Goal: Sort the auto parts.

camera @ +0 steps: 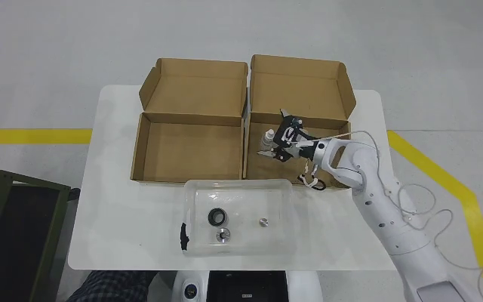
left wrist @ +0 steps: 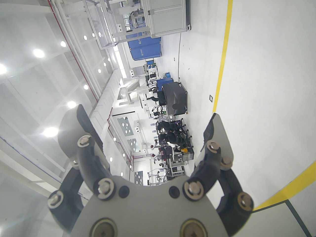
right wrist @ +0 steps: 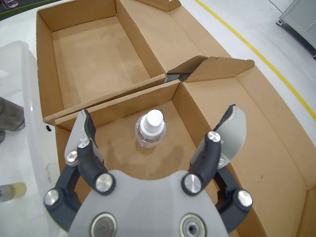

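Cardboard box (right wrist: 259,129) holds one upright white-capped bottle (right wrist: 150,131). Your right gripper (right wrist: 158,114) hovers above it, fingers apart. Left gripper (left wrist: 147,113) fingers are apart too. Three parts (camera: 216,217) remain in the clear bin (camera: 189,198), so sorting looks barely begun.

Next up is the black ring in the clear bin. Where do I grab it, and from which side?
Come straight down from above: the black ring seems to lie flat, hole up, and the walls of the clear bin block a side approach. It is probably best to close the jaws across its outer rim, on opposite edges.
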Robot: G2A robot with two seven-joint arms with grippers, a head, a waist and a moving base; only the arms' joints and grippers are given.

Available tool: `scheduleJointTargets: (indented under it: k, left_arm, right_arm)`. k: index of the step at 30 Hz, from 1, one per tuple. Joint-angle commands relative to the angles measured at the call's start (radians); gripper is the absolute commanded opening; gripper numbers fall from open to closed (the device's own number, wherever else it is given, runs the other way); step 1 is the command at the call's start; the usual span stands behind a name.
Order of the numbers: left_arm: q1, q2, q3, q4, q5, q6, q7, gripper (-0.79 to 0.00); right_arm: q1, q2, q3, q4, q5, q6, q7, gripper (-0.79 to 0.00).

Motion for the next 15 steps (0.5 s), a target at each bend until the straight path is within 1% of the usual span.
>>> scheduleJointTargets:
  k: [1, 7, 15]
  left_arm:
    - [0.0, 0.0, 0.0, 0.0, 0.0, 0.0, 0.0, 0.0]
    - [0.0, 0.0, 0.0, 0.0, 0.0, 0.0, 0.0, 0.0]
    - [0.0, 0.0, 0.0, 0.0, 0.0, 0.0, 0.0, 0.0]
  right_arm:
    - [-0.015, 0.005, 0.02, -0.03, 0.006, -0.005, 0.007, 0.0]
    - [-0.079, 0.024, 0.084, -0.155, 0.014, -0.041, 0.037, 0.0]
    - [-0.208, 0.049, 0.14, -0.338, 0.057, -0.141, 0.097, 0.0]
